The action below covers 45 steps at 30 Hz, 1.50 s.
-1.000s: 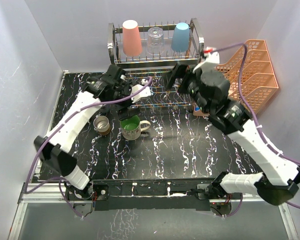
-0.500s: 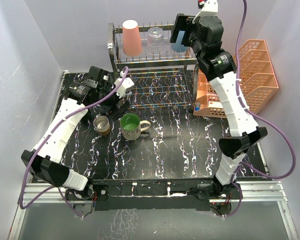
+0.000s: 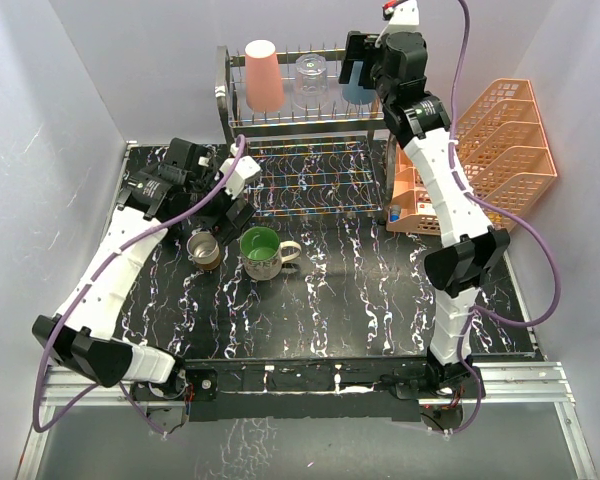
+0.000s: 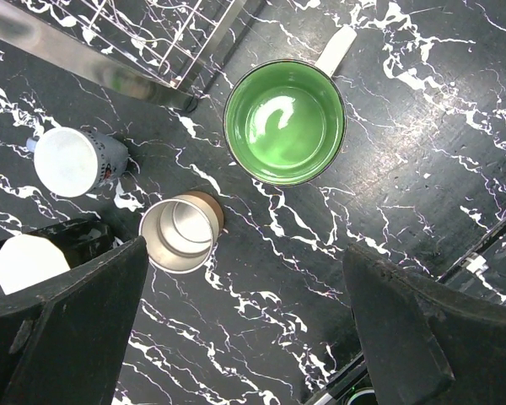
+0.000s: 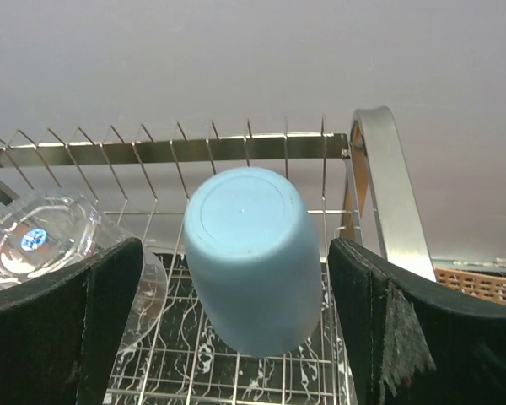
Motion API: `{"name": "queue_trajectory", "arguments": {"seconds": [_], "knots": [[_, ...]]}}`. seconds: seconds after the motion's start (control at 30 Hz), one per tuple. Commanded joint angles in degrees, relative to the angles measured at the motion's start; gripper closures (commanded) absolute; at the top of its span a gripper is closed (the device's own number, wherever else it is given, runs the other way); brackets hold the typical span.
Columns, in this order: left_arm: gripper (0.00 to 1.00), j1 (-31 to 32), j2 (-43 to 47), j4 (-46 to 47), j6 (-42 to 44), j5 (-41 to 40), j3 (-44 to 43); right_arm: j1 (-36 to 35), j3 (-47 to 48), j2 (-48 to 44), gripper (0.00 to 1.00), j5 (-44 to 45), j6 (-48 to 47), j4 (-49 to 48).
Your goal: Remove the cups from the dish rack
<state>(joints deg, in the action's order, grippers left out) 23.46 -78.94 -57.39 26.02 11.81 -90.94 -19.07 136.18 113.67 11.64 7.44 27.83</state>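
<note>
Right now the light-blue tumbler (image 5: 246, 278) sits upside down on the upper tier of the dish rack (image 5: 388, 194), at the rack's right end along the far edge of the worktop (image 3: 380, 300). Your right gripper (image 5: 234, 249) has its fingers spread wide, one on each side of the tumbler, and neither seems to touch it. I judge it is lined up to close on the walls and lift the tumbler off the prongs. The clear glass (image 5: 42, 245) leans just to the left, so a careless squeeze could knock it. The salmon-pink tumbler (image 3: 263, 75) stands beyond that.

Toward the left edge, the cream mug (image 4: 285, 121) and the brownish metallic cup (image 4: 179, 234) stand mouth up on the worktop, with the small grey cup (image 4: 74, 160) near them. Your left gripper (image 4: 244, 249) hangs above them with its fingers apart, holding nothing and well out of the right arm's way.
</note>
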Motion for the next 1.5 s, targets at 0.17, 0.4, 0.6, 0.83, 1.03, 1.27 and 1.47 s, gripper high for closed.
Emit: {"name": "queue_trajectory", "arguments": {"seconds": [0.17,0.4,0.6,0.83,1.03,1.27,1.47], "knots": [[0.03,-0.08,3.34,-0.46,-0.71,-0.53,-0.03,0.88,3.76,2.87,0.11,-1.72,-1.39,-6.31],[0.03,-0.06,4.98,0.04,0.06,-0.39,0.32,0.96,2.97,4.36,0.19,-1.54,-1.65,-6.63],[0.03,-0.08,5.93,0.36,0.31,0.67,0.50,0.96,3.21,5.13,0.32,-2.81,-1.01,-7.03],[0.03,-0.08,6.36,1.94,0.00,1.55,0.23,0.99,2.02,2.34,0.58,-3.28,-0.21,-9.36],[0.03,-0.08,8.88,7.22,0.28,2.68,1.17,0.97,0.65,-2.59,0.67,-2.68,1.65,-12.26],[0.03,-0.06,14.68,14.09,3.10,5.19,5.98,1.01,-6.63,-12.30,0.71,-3.64,4.22,-15.19],[0.03,0.00,16.92,20.24,4.54,5.90,9.32,0.97,-14.00,-20.68,0.73,-11.18,12.11,-13.70]]}}
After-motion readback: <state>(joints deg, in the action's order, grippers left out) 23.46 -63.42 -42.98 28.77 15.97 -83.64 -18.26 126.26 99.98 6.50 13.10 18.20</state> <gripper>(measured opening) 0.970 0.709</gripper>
